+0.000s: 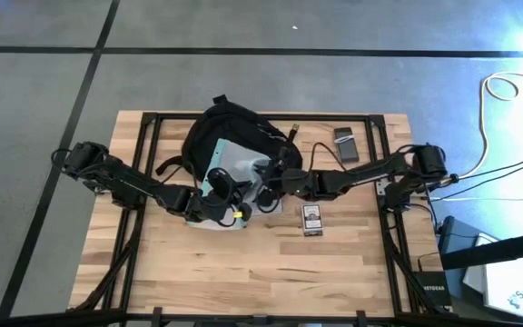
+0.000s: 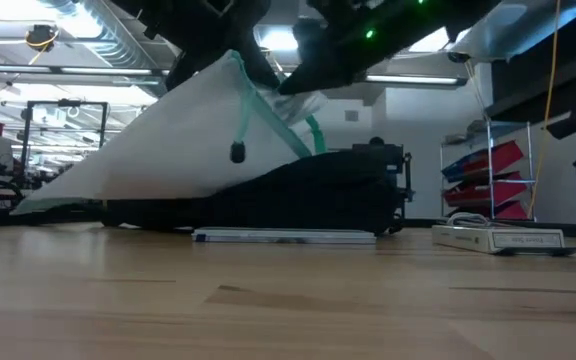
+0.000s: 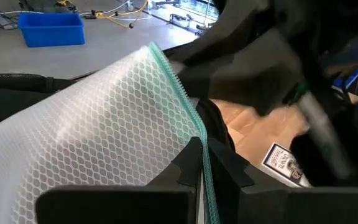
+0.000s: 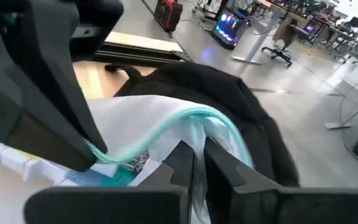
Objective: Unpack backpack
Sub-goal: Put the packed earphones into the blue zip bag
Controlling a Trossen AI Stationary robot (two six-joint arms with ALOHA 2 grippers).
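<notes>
You see a translucent teal-edged mesh zip pouch (image 1: 234, 173), a small printed box (image 1: 312, 219), and a dark flat device (image 1: 345, 145) on the wooden table (image 1: 243, 272).

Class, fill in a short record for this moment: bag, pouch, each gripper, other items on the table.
Backpack: black backpack lying at the table's far side
Pouch: mesh pouch, teal-edged, lifted over the backpack
Left gripper: jaws shut on the pouch's edge
Right gripper: jaws shut on the pouch's edge
Other items: small box; dark device
</notes>
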